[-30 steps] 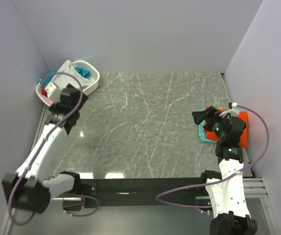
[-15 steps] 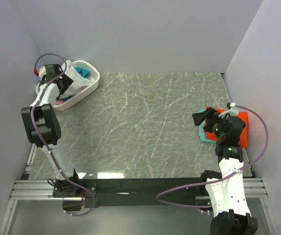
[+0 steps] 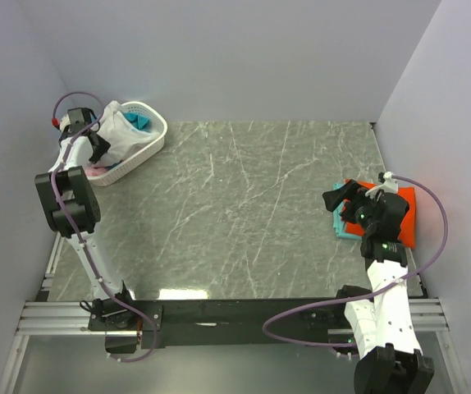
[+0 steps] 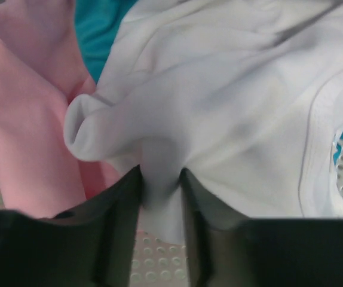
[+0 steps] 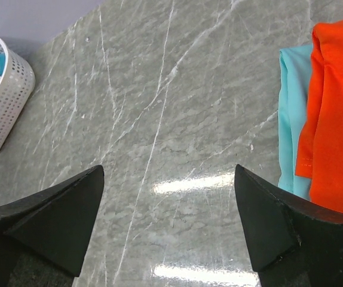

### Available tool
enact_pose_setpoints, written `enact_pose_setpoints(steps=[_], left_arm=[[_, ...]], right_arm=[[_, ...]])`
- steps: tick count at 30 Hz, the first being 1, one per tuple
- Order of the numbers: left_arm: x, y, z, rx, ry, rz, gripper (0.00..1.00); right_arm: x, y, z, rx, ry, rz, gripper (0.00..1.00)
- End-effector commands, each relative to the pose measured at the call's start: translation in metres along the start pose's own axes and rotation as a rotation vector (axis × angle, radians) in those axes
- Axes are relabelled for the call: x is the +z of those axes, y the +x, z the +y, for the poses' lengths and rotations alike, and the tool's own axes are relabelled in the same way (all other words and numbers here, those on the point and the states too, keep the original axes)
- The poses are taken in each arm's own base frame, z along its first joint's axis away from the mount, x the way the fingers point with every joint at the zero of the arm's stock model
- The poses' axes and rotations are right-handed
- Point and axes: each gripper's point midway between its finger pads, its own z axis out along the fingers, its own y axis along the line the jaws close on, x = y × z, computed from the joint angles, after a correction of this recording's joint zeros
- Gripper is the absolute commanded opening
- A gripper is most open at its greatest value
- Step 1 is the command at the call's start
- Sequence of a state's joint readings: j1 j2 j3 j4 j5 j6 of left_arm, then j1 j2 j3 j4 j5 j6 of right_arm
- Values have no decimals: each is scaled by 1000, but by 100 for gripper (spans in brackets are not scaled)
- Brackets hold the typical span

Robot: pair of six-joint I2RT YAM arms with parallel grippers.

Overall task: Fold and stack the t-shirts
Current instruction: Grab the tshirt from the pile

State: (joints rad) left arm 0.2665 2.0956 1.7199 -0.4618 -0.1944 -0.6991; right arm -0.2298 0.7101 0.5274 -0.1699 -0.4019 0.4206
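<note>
In the left wrist view my left gripper (image 4: 159,179) is closing on a bunched fold of the white t-shirt (image 4: 231,101), which lies in the basket over a pink t-shirt (image 4: 28,131) and a teal one (image 4: 103,30). From above, the left gripper (image 3: 96,141) sits at the basket's left end, with the white t-shirt (image 3: 119,133) spilling over it. My right gripper (image 5: 168,197) stands open over bare table, just left of the folded stack: an orange-red t-shirt (image 5: 339,113) on a teal t-shirt (image 5: 291,119). The same stack shows at the table's right edge, orange-red t-shirt (image 3: 406,215).
The white perforated basket (image 3: 149,146) stands at the far left corner of the grey marbled table (image 3: 244,213), against the left wall. It also shows in the right wrist view as the basket (image 5: 1,101) at far left. Walls close the table at left, back and right.
The left arm moved down into the basket, and its jaws began closing on the white t-shirt. The right arm barely moved.
</note>
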Motion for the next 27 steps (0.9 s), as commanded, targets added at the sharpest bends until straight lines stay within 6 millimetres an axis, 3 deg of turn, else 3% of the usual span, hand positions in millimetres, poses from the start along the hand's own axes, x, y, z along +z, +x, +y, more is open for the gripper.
enact_pose_setpoints(steps=[1,3,6,13,19,22,23,27], left_arm=[[-16,-12,-16,18,73,-8,35],[-27,-18,-20,12,97,-22,17],[-41,-28,-23,10,107,-48,1],[-89,-56,-40,8,197,-118,1],[-171,-100,-60,-47,340,-267,1],[-222,-120,-70,-51,435,-341,0],[-248,-127,-77,-49,502,-373,0],[-316,-136,-95,-29,681,-431,0]], right_arm=[[-2,-19,6,-36,-6,-51,95],[-2,-17,6,-35,-8,-46,95],[-2,-16,6,-35,-12,-39,95],[-5,-17,10,-37,-24,-44,95],[-8,-22,12,-7,-16,-63,95],[-12,-30,11,5,15,-89,96],[-14,-33,11,11,26,-97,95],[-21,-48,12,100,78,-127,98]])
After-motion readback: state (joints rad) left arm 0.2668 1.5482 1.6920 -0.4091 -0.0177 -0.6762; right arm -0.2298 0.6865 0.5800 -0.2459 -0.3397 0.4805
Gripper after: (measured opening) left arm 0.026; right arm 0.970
